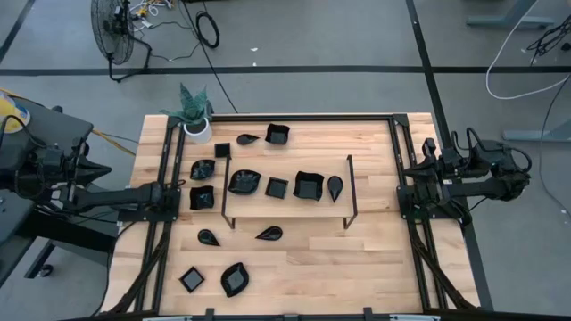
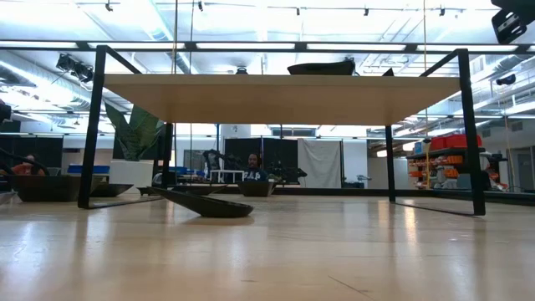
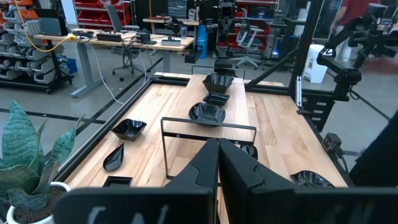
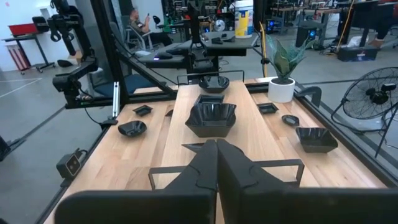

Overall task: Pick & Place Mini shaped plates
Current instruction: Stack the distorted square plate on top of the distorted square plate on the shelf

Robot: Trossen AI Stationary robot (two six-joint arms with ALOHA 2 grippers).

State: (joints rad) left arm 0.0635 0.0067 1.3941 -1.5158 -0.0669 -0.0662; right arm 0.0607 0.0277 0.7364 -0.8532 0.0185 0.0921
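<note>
The left gripper (image 1: 177, 197) has its two fingers pressed together with nothing between them, and it hangs just off the left side of the table; the right gripper (image 1: 403, 185) is likewise closed and empty, parked at the right edge. Directly ahead of the left fingertips, well apart in the high view, lies a small square plate (image 1: 202, 197), and just beyond and slightly to one side of it another black dish (image 1: 202, 168), so the nearest pieces lie straight along the left arm's reach, not off to a flank. The square plate has no real long axis, so I judge that approach angle matters little for it, while the teardrop dishes (image 1: 247, 139) farther out carry a pointed tail that sets their axis. Beyond these, past the near leg of the thin wire frame (image 1: 285, 192), a row of plates sits on the raised shelf: a wavy leaf dish (image 1: 244, 181), a small square (image 1: 277, 187), a deeper square bowl (image 1: 309, 185) and a teardrop (image 1: 335, 186). From the right fingers that teardrop is the closest piece, yet well apart, though the right arm is the nearer to work. All the plates are glossy black, some shallow and some deep, with raised rims. A potted plant (image 1: 195, 111) stands at the far left corner.
</note>
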